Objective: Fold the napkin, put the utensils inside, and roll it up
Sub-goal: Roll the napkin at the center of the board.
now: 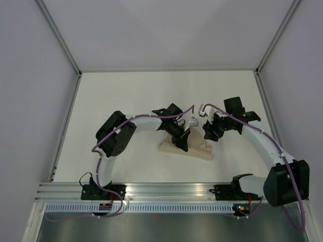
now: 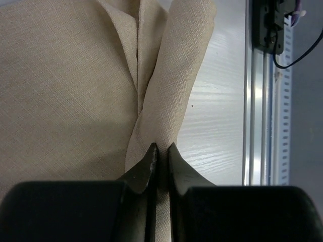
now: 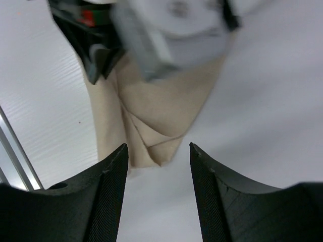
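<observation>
Looks well along to me: the napkin (image 1: 202, 152) lies partly spread, front edge folded over, near the middle of the table (image 1: 126, 101), left fingers (image 2: 144, 171) pinching a gathered fold, right fingers (image 3: 212, 186) spread empty just beside its right end, utensils nowhere visible, maybe tucked inside.

The left gripper (image 2: 161, 151) pinched a bunched fold of the napkin (image 2: 65, 85), which spread ahead and leftward.

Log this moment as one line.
napkin: partly spread, front edge folded over | left fingers: shut on napkin fold | right fingers: open, empty, by napkin end | utensils: not visible
</observation>
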Robot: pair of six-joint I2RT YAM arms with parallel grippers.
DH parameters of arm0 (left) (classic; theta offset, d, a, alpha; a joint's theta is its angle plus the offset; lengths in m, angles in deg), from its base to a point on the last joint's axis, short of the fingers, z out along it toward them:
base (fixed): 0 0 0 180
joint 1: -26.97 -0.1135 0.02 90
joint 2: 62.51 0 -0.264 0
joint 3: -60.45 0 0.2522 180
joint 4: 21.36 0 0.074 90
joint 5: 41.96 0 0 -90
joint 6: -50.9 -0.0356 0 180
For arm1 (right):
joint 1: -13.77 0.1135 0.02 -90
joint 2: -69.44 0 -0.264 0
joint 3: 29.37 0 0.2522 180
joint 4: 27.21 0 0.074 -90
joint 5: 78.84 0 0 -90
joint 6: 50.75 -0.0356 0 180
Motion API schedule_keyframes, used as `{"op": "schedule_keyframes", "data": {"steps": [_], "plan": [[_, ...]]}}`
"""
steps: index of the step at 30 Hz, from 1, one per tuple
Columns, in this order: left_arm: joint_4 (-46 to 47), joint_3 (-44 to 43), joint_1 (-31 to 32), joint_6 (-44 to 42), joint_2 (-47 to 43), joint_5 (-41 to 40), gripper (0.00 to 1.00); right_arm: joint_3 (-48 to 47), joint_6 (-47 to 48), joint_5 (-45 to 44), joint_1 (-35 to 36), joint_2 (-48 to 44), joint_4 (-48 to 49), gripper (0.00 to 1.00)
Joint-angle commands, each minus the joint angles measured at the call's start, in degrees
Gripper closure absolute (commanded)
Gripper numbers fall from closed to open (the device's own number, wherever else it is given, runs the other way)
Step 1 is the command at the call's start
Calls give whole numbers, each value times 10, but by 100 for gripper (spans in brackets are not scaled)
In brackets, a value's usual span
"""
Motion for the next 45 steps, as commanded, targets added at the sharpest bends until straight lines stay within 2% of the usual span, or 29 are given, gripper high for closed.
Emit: {"op": "schedule_keyframes", "data": {"steps": [1,7,9,20,28,34,40,43,45], "plan": [[-122,-58,2,43,52,53,98,53,-2,-60,59,-57,56,42],[-166,-102,0,75,99,78,97,127,-20,-161,192,-98,122,45],[-177,-115,-2,78,117,90,97,146,-20,-177,210,-111,129,47],[-199,-140,-37,125,164,105,98,229,-11,-262,336,-172,155,47],[-199,-156,-43,152,182,109,96,268,-14,-355,446,-147,212,47],[-200,-153,-48,167,186,105,94,312,-14,-425,480,-103,301,47],[-201,-153,-57,163,189,106,93,331,-13,-454,491,-66,357,47],[-202,-153,-61,159,185,114,89,341,-10,-459,491,-56,372,54],[-201,-153,-64,140,179,115,84,342,-15,-462,491,-48,375,65]]}}
